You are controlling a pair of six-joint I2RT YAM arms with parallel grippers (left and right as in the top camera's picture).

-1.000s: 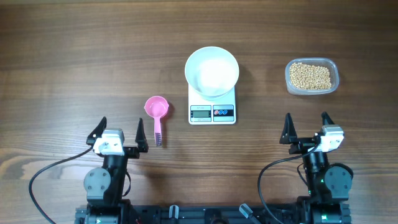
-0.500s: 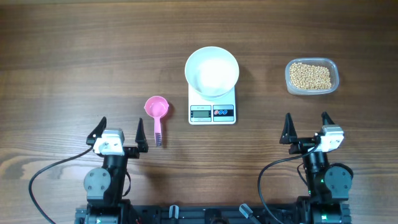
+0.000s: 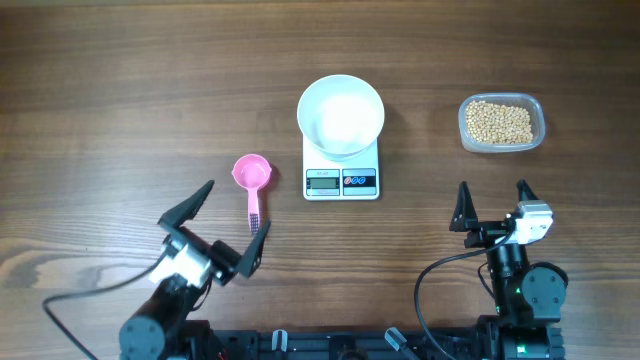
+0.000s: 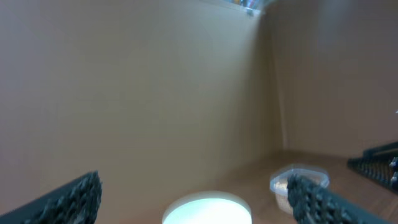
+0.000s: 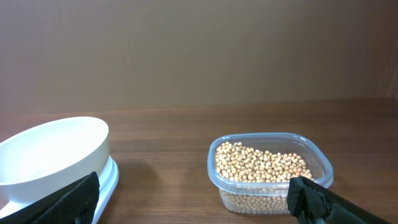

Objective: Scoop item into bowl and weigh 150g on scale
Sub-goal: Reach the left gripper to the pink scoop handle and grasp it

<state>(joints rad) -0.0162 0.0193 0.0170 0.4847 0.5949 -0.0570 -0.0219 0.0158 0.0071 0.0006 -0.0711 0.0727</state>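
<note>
The empty white bowl (image 3: 341,115) stands on the white scale (image 3: 341,182) at mid-table. The beans (image 3: 499,123) fill a clear tub at the right. A pink scoop (image 3: 252,173) lies left of the scale, handle toward me. My left gripper (image 3: 238,207) is open and turned aslant, its tips just near of the scoop handle. It holds nothing. My right gripper (image 3: 492,188) is open and empty, near of the tub. The right wrist view has the beans (image 5: 261,163) ahead and the bowl (image 5: 56,152) at left. The blurred left wrist view shows the bowl (image 4: 208,211).
The clear plastic tub (image 3: 540,125) sits near the table's right side, also seen as the tub (image 5: 270,190) from the right wrist. Dark wood table (image 3: 120,90) spreads to the left and the back. Black cables trail by both arm bases at the front edge.
My left arm has risen and swung to the right, its open gripper now angled by the scoop handle. The right arm, bowl, scale and beans have not moved.
</note>
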